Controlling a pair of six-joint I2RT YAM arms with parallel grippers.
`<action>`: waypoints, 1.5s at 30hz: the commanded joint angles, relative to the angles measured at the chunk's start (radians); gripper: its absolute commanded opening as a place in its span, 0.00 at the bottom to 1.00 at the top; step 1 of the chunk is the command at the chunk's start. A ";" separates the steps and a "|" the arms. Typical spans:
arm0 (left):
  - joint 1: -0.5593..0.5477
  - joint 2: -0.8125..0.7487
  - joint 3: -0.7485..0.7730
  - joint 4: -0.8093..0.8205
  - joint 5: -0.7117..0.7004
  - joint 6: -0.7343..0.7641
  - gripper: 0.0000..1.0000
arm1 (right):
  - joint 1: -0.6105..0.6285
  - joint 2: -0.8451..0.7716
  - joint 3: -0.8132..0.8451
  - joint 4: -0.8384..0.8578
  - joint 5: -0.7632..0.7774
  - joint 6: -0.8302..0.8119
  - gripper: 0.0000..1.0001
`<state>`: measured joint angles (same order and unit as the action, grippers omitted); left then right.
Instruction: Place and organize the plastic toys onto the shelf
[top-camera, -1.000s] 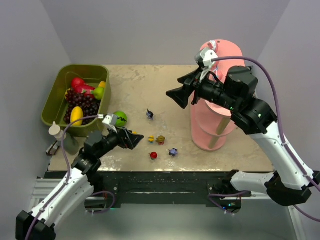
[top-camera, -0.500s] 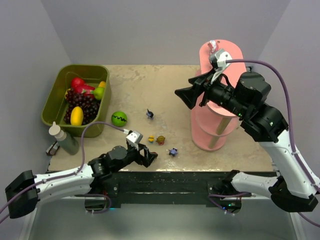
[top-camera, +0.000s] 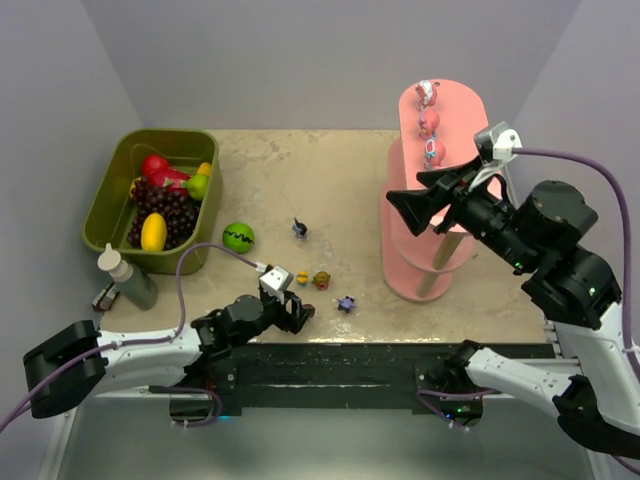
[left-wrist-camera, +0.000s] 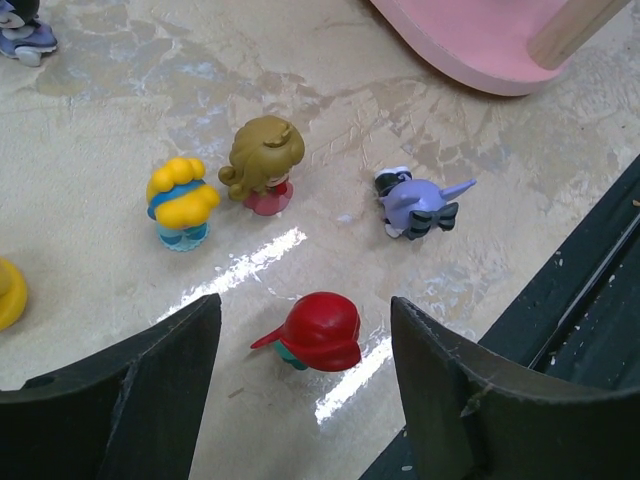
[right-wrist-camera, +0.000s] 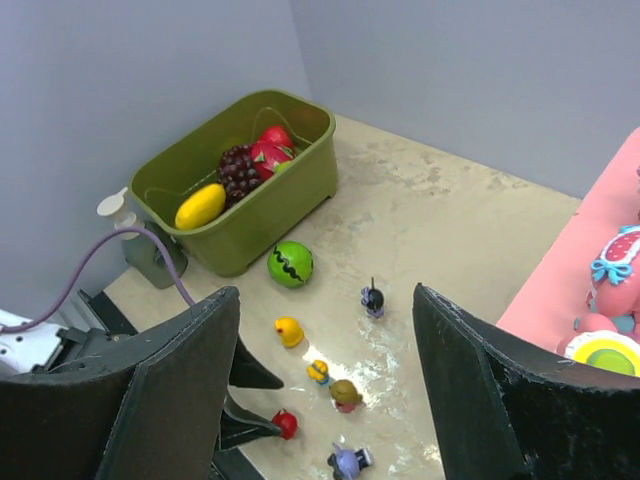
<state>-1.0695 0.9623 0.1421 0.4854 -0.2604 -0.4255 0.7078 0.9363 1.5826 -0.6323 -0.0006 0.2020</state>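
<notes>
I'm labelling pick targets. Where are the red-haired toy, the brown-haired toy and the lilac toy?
red-haired toy (left-wrist-camera: 322, 330), left wrist view, on its red hair.
brown-haired toy (left-wrist-camera: 262, 158), left wrist view, on its curly hair.
lilac toy (left-wrist-camera: 412, 203), left wrist view, on its body.

A: Any readable text, labels or numbers in these views?
B: None legible anywhere.
A: Grey-green plastic bottle with white cap (top-camera: 127, 279) at the beige stone-look desk's (top-camera: 330, 170) left edge?
B: Too small to tell if it's printed.
A: Round green plastic ball (top-camera: 239, 237)?
B: Black zigzag mark only, not a letter.
A: Tiny red-capped plastic figurine (left-wrist-camera: 318, 333), close view?
B: Plain surfaces, no characters.
</notes>
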 joint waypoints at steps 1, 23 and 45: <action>-0.007 0.016 -0.032 0.113 0.006 0.011 0.72 | -0.001 -0.024 -0.004 0.057 0.007 0.004 0.73; -0.017 0.187 -0.049 0.283 0.023 -0.019 0.51 | -0.001 -0.063 -0.027 0.043 0.044 -0.019 0.74; -0.018 0.038 -0.009 0.217 0.130 0.068 0.15 | 0.001 -0.108 -0.041 0.028 0.090 -0.039 0.74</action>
<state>-1.0817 1.0721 0.0933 0.7040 -0.1627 -0.4225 0.7074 0.8379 1.5421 -0.6167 0.0639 0.1749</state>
